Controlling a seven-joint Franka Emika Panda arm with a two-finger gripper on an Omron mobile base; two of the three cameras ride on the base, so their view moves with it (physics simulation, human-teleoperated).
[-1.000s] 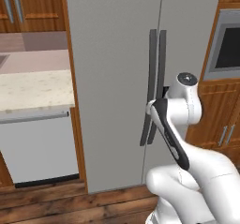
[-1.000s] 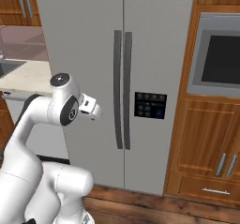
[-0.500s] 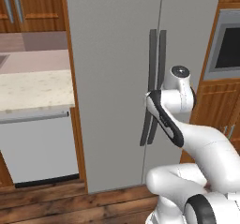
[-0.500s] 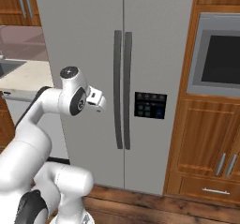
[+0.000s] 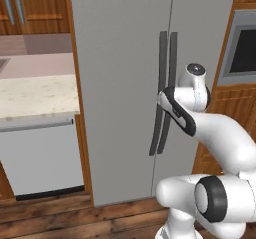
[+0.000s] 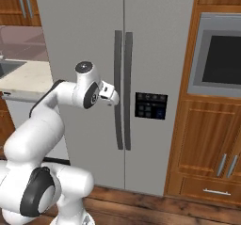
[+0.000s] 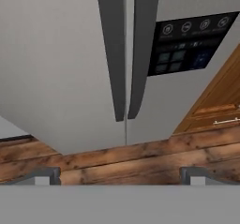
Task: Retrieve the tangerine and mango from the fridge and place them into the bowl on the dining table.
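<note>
The tall light-grey fridge (image 5: 120, 83) (image 6: 84, 40) stands shut straight ahead. Its two long dark handles (image 6: 123, 78) (image 5: 163, 58) run down the middle seam. My gripper (image 6: 113, 97) is stretched forward at mid-handle height, just left of the handles and short of the door. In the hand view the gripper (image 7: 121, 177) is open with nothing between its wide-set fingertips (image 7: 47, 175), and the handles' lower ends (image 7: 123, 78) hang above. The tangerine and mango are hidden behind the shut doors. The bowl and dining table are out of view.
A beige counter (image 5: 35, 93) over a white appliance (image 5: 40, 153) sits left of the fridge. Wooden cabinets with a built-in oven (image 6: 216, 54) stand to its right. A dark control panel (image 6: 150, 105) is on the right door. Wood floor (image 7: 117, 157) lies below.
The arm has reached forward, bringing the gripper closer to the fridge handles. The jaws stayed open and the fridge doors stayed shut.
</note>
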